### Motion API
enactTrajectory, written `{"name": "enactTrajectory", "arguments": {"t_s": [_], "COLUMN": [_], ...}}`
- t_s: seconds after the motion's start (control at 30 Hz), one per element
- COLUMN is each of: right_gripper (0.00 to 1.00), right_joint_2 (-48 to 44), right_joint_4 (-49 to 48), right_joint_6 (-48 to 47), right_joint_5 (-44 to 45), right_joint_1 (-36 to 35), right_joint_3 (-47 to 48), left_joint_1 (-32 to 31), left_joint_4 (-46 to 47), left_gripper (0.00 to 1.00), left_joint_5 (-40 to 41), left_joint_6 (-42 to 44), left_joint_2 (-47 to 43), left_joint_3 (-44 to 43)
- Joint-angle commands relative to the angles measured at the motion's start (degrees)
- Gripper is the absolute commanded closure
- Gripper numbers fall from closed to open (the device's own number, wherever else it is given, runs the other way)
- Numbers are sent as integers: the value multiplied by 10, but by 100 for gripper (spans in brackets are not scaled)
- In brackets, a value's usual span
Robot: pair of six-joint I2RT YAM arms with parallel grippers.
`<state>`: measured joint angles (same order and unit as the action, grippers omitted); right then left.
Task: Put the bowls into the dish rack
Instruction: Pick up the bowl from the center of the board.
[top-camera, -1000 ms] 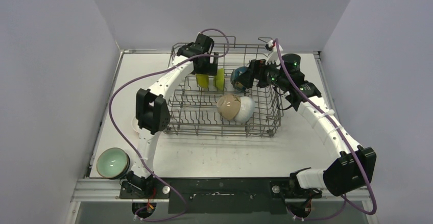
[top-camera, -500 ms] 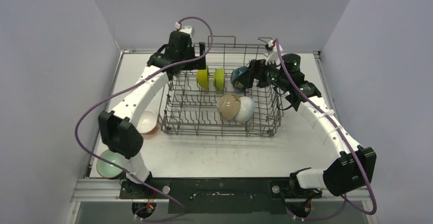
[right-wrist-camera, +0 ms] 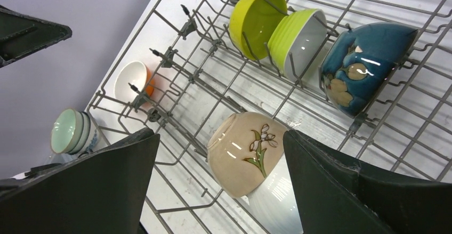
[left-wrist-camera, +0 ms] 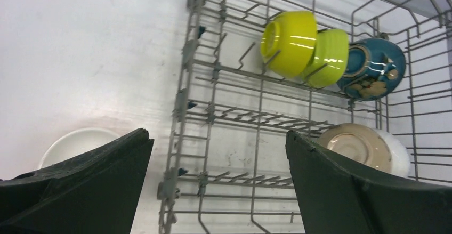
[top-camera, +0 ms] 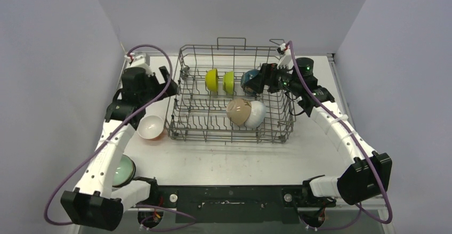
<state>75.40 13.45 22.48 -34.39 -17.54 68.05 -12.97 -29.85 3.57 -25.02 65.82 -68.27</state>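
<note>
The left hand hangs empty, fingers wide apart, over the left wall of the dish rack. The right hand is also apart, over its right side. The orange bowl stands just left of the rack; it looks glazed, slippery and breakable, so pinch its rim gently.

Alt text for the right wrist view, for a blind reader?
The dish rack holds five bowls: yellow, lime and dark blue in one row, beige and white nearer. An orange bowl and a pale green stack sit outside.
</note>
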Motion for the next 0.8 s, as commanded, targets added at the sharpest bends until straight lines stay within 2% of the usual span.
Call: {"name": "enactTrajectory", "arguments": {"t_s": [0.0,0.13,0.23,0.5,0.77], "right_gripper": [10,10,10,10,10], "right_joint_2": [-18,-18,-19,-21,-19], "right_joint_4": [-51,-56,-54,-51,-49], "right_joint_6": [21,24,23,22,20], "right_joint_5": [-25,-28,-28,-27,-24], "right_joint_1": [5,4,5,4,5], "right_joint_3": [-10,-17,-20,-23,-26], "left_joint_1": [65,124,192,344,393], "left_joint_4": [-54,-92,-102,-46,-8], "left_gripper": [4,4,4,3,1], "left_joint_5": [-35,-63,-86,-205,-201], "left_joint_6": [-16,-11,-21,-107,-168], "left_joint_2": [-59,-71,-66,-19,66], "left_joint_3": [43,76,92,185,249]}}
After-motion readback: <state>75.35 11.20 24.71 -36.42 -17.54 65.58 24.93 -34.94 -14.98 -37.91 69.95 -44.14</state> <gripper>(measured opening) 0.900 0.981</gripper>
